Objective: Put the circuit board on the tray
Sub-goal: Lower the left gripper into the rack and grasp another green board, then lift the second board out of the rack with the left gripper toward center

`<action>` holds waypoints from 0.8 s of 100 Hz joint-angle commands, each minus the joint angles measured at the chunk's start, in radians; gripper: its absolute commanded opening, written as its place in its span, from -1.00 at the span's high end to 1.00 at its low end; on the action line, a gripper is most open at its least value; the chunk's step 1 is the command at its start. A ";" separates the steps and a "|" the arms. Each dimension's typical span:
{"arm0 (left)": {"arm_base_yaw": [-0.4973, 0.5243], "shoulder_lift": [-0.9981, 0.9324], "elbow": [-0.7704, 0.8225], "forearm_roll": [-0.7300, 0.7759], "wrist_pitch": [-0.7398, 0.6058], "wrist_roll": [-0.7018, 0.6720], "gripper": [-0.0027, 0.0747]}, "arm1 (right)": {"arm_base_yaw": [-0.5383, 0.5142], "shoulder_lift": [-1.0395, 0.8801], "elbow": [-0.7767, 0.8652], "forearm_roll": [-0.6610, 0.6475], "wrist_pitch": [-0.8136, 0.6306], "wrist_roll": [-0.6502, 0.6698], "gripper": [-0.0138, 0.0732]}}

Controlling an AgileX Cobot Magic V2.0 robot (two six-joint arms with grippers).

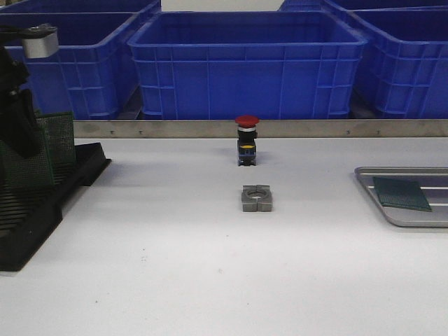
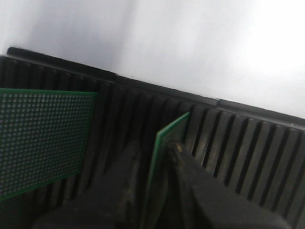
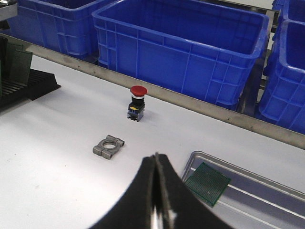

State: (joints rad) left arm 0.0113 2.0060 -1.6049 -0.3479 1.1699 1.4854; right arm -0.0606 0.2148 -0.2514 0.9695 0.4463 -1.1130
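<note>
While the left gripper [image 2: 159, 157] closes on a green board [image 2: 164, 157] that stands on edge in the black rack [image 2: 238, 143], a second board [image 2: 40, 138] stands in a slot near it. The right gripper [image 3: 156, 191] is closed with nothing in it, above the white table [image 1: 175, 266]. The tray [image 1: 392, 210] lies at the right with one board [image 1: 400, 194] flat in it

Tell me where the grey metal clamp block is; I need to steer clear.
In the front view the clamp block lies on the white table near the centre, just in front of the red push-button switch, left of the tray.
</note>
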 commanded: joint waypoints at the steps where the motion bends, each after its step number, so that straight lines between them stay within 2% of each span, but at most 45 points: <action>1: 0.001 -0.051 -0.025 -0.040 -0.010 -0.009 0.98 | 0.001 0.008 -0.025 0.033 -0.033 -0.004 0.94; 15: 0.001 -0.051 -0.029 -0.040 0.005 -0.009 0.98 | 0.001 0.008 -0.025 0.033 -0.033 -0.004 0.94; 40: -0.012 -0.053 -0.121 -0.053 0.109 -0.011 0.98 | 0.001 0.008 -0.025 0.033 -0.033 -0.004 0.94; 64: -0.045 -0.058 -0.175 -0.265 0.109 -0.011 0.98 | 0.001 0.008 -0.025 0.033 -0.033 -0.004 0.94; 80: -0.118 -0.059 -0.175 -0.387 0.109 -0.011 0.98 | 0.001 0.008 -0.025 0.032 -0.033 -0.004 0.94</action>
State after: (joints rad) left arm -0.0622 2.0117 -1.7499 -0.6061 1.2221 1.4840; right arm -0.0606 0.2148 -0.2514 0.9695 0.4463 -1.1130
